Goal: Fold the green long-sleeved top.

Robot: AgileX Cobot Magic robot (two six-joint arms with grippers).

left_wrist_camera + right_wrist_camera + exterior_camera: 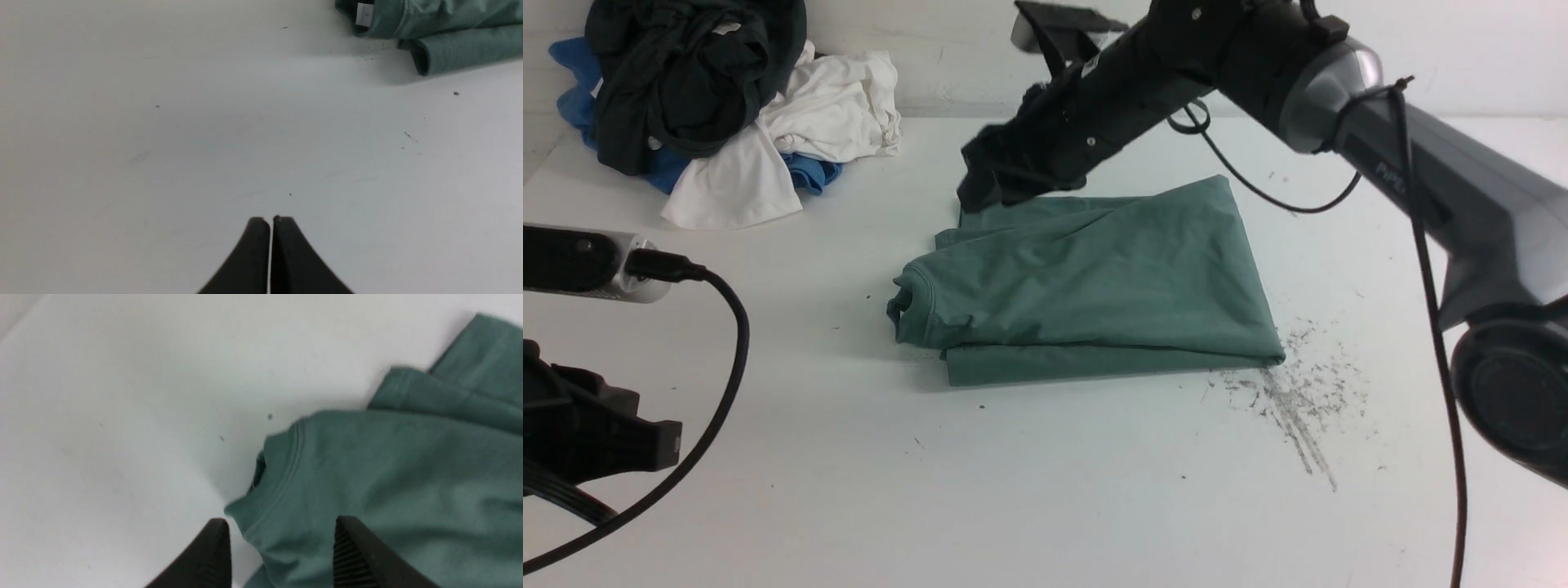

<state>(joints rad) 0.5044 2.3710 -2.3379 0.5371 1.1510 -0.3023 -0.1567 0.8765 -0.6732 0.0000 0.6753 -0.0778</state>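
- Pale desk (1045,490), lightly scuffed, with black, white and blue garments (694,90) heaped at the far left, well apart from the work.
- Near the middle of it lies the green long-sleeved top (1094,286), already doubled into a rough, wide bundle; one long edge shows beneath the upper layer on the near side, and the collar end sticks out crumpled toward the robot's left.
- Over the far left part of the bundle hangs the right hand (282,539), its fingers parted, with no cloth between them.
- Off to the near left, the left hand (271,245) is clenched on nothing, its tips together over bare desk.
- The step in hand looks like the middle of the fold: the sleeves seem tucked in, while the body probably needs one more turn, end over end.
- Next, the right hand would likely shut empty above the collar end and move off toward the robot's right.
- Catching only the top layer could drag the bundle askew.
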